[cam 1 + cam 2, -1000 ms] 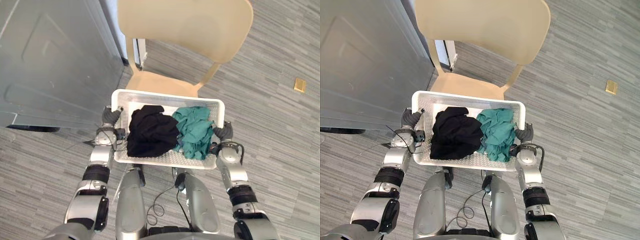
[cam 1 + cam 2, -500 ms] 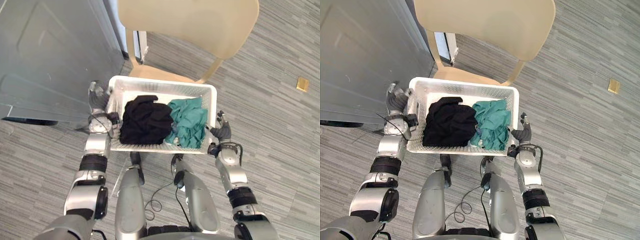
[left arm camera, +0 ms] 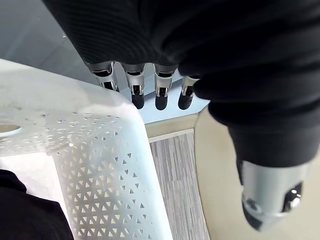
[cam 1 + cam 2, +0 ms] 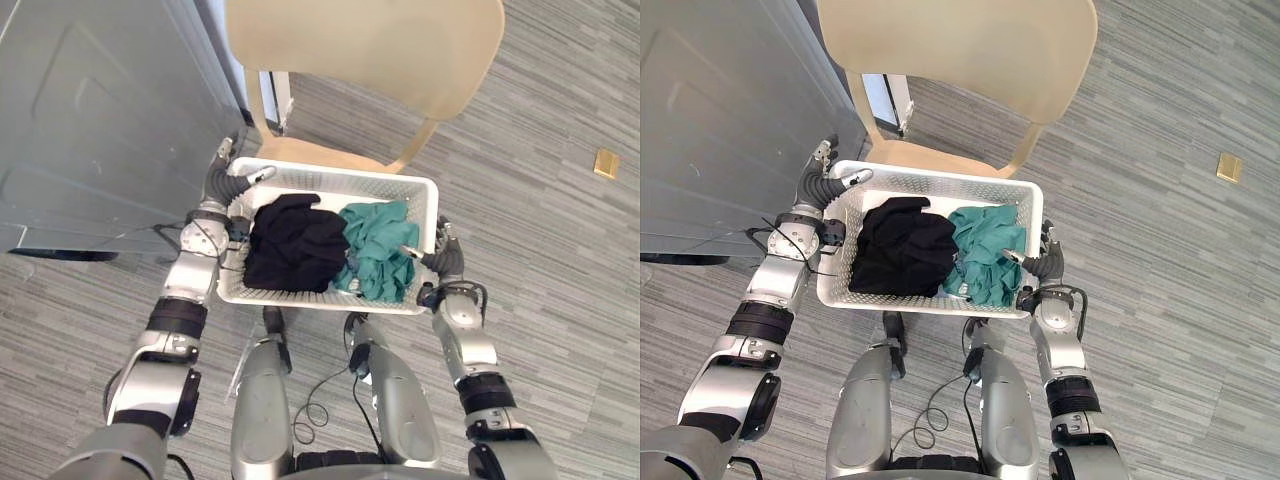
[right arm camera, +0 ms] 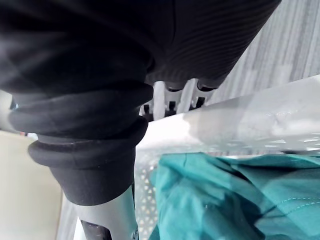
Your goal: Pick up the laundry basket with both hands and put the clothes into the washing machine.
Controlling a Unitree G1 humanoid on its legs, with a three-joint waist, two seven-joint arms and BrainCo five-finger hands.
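Observation:
A white perforated laundry basket lies in front of me, its far rim at the front of a chair seat. A black garment fills its left half and a teal garment its right half. My left hand is at the basket's far left corner, open, fingers straight past the rim and thumb out over it. My right hand stands against the basket's right end, open, with its thumb reaching over the rim above the teal garment.
A beige chair stands straight ahead, its seat just beyond the basket. A large grey panel fills the left side. A small tan plate sits in the grey striped floor at the far right.
Both hands have gone from curled on the basket's ends to open. The left hand has moved forward to the far left corner. The basket has shifted slightly.

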